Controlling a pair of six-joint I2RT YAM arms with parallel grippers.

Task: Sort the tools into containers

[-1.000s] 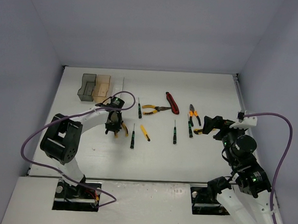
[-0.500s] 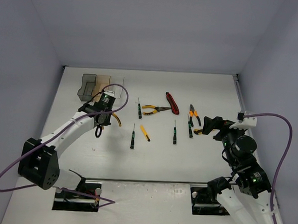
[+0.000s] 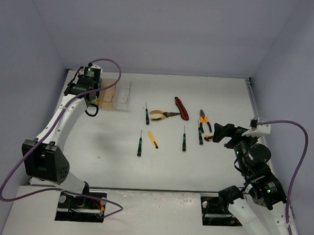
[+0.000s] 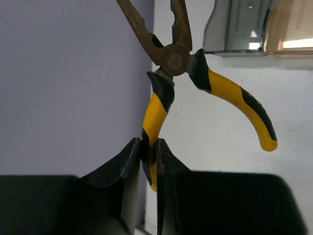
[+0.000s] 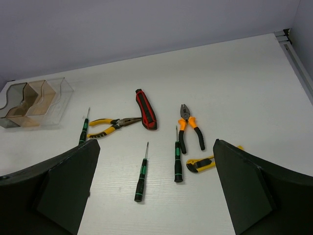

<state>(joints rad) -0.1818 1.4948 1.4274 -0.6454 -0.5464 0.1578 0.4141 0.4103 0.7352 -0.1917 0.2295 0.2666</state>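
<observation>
My left gripper [image 4: 149, 154] is shut on one handle of the yellow-and-black pliers [image 4: 173, 58], which hang nose-away in the air beside the left wall. In the top view this gripper [image 3: 92, 108] sits at the far left, next to the containers: a smoky grey bin [image 4: 234, 24], an amber bin [image 3: 108, 94] and a clear bin [image 3: 124, 93]. My right gripper [image 5: 156, 147] is open and empty, at the right side [image 3: 222, 132]. On the table lie yellow long-nose pliers [image 3: 162, 114], a red-handled tool [image 3: 181, 108], orange pliers [image 3: 204, 120], a yellow utility knife [image 5: 203, 164] and several screwdrivers [image 3: 140, 144].
The left wall [image 4: 73, 88] stands close beside the held pliers. A small yellow tool [image 3: 153, 139] lies mid-table between two screwdrivers. A raised rail [image 3: 251, 99] runs along the table's right edge.
My left arm swung from mid-table up to the far-left corner beside the bins, carrying the yellow-and-black pliers. The right arm has stayed still.
</observation>
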